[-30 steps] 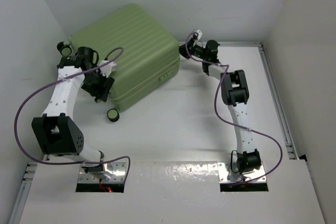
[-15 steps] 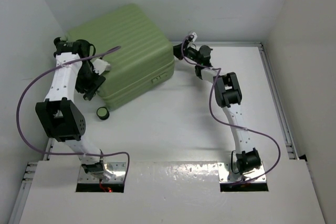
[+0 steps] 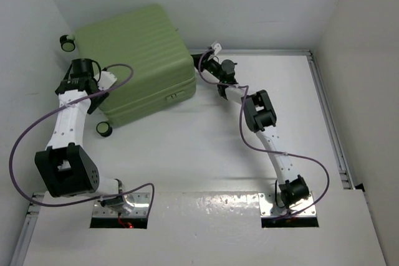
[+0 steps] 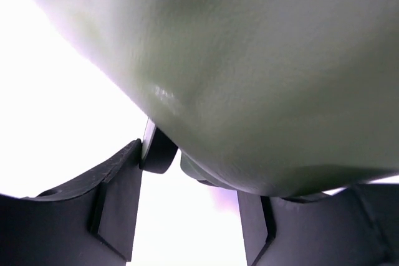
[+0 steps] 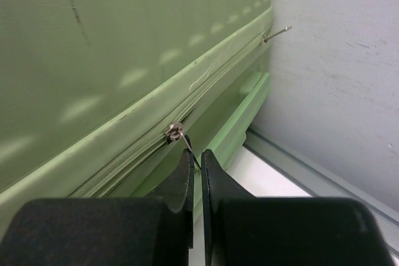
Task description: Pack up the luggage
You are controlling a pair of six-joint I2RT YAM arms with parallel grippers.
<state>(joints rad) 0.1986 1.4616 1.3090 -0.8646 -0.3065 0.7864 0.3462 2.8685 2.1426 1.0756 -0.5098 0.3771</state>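
The luggage (image 3: 134,60) lay shut and flat on the white desk (image 3: 206,147). It sat in the far left corner with its ribbed green shell facing up, close to the back wall (image 3: 249,4) and the left wall (image 3: 31,29). One small black wheel (image 3: 103,129) stuck out at its near left corner and another wheel (image 3: 67,43) at the far left corner.

The left gripper (image 4: 190,185) was down at that near left corner. From its own camera the jaws stood apart, with the rounded corner of the shell bulging just above the gap and a wheel right beside the tip of one dark finger (image 4: 115,204). It looked released, though I couldn't tell whether either pad pressed on the shell.

The right arm reached across the desk to the luggage's right side. There the right gripper (image 5: 196,157) was clenched, fingertips together, on the thin metal zipper pull (image 5: 189,146). The pull hung from the slider (image 5: 174,131) in the seam between the two shell halves. A second pull (image 5: 274,33) stuck out farther along the same seam, near the wall. A purple cable (image 3: 25,129) looped out from the left arm.
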